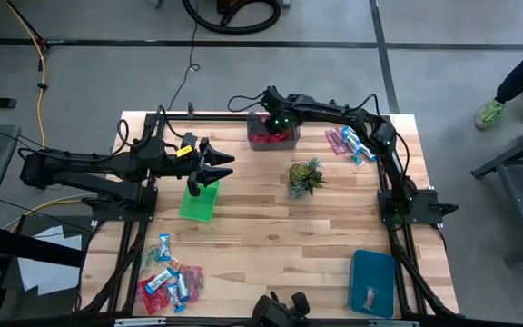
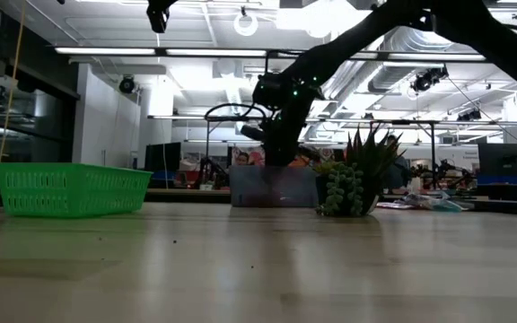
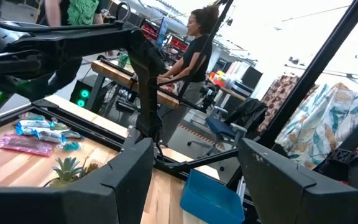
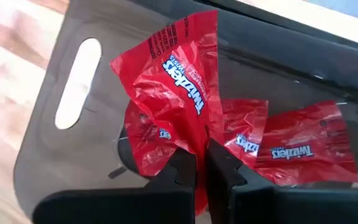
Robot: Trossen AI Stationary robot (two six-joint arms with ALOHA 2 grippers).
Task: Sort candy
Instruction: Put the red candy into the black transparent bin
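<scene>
My right gripper point(image 4: 201, 163) is shut on a red wrapped candy point(image 4: 173, 93), inside the opening of the smoky grey bin point(image 1: 273, 138) at the table's far edge. Three more red candies point(image 4: 291, 146) lie on that bin's floor. My left gripper point(image 1: 220, 169) is open and holds nothing, hovering over the far end of the green basket point(image 1: 198, 201). Loose candy lies in a pile near the table's near left corner point(image 1: 171, 282) and in another at the far right point(image 1: 347, 142). One candy lies in the blue bin point(image 1: 373, 282). My right gripper pinches the red candy between its two fingers at one crumpled end of the wrapper point(image 4: 199, 142). It comes from above, pointing down into the grey bin. The rest of the wrapper spreads out beyond the fingertips, over the candies on the bin's floor.
A small spiky green plant point(image 1: 304, 177) stands mid-table between the grey bin and the blue bin. In the low view the green basket point(image 2: 70, 188), grey bin point(image 2: 272, 187) and plant point(image 2: 353, 184) stand in a row. People show in the room beyond the table.
</scene>
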